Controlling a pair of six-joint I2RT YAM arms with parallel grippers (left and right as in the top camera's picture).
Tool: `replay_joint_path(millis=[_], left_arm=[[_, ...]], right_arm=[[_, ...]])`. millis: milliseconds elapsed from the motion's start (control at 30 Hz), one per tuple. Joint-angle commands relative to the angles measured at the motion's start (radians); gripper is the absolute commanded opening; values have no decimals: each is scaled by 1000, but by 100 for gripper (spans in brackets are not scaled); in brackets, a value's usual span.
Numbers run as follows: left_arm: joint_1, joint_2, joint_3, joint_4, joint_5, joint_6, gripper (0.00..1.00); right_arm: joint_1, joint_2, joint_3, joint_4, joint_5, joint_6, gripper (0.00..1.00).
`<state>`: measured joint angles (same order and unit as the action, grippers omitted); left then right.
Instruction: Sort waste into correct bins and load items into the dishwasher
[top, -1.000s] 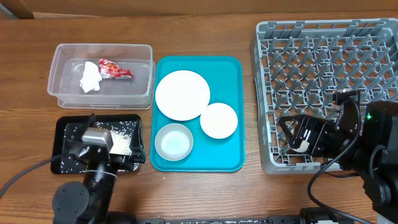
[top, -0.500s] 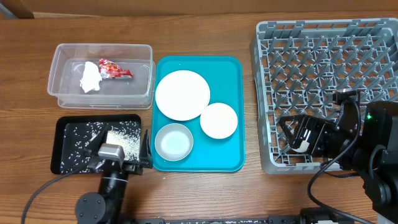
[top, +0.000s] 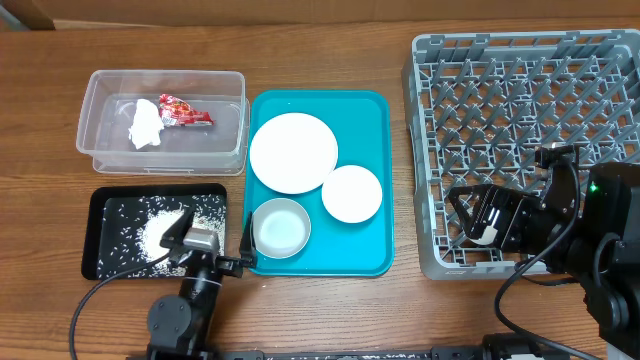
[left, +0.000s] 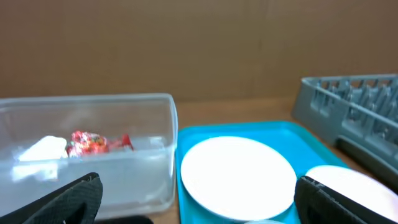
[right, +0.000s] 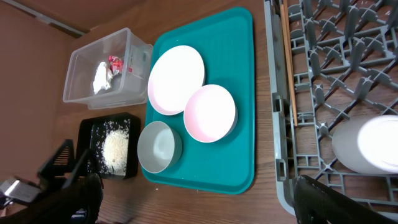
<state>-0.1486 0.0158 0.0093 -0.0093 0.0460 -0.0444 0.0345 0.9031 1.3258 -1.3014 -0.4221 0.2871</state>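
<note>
Small bowl (top: 279, 228): it stands in the near-left corner of the teal tray (top: 370, 120), untouched. The large plate (top: 293, 152) and small plate (top: 351, 194) lie close beside it.

Your left gripper (top: 212, 238) has shifted within the last second from above the black tray (top: 92, 230) to that tray's right edge, just beside the bowl. Its fingers are spread wide and carry nothing.

The rice (top: 160, 235) lies heaped on the black tray. The wrapper (top: 185, 113) and tissue (top: 146, 125) lie in the clear bin (top: 100, 90).

Your right gripper (top: 462, 215) has not moved. It hangs at the near-left corner of the rack (top: 520, 90), parted and empty. One white dish (right: 367, 146) already sits in the rack.

Assessment: waste sorting looks finished and you are lining up on the bowl for loading.
</note>
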Motion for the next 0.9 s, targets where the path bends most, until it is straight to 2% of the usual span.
replay_joint_path(millis=[0, 233, 333, 867], left_arm=[[6, -13, -5, 6, 21, 16, 100], [6, -11, -5, -3, 22, 15, 100], [6, -11, -5, -67, 22, 15, 100], [6, -8, -5, -64, 18, 15, 100]], right_arm=[[5, -4, 16, 6, -6, -6, 100], [6, -4, 16, 6, -6, -6, 100], [5, -5, 16, 6, -5, -6, 100], [5, -4, 16, 6, -6, -7, 100]])
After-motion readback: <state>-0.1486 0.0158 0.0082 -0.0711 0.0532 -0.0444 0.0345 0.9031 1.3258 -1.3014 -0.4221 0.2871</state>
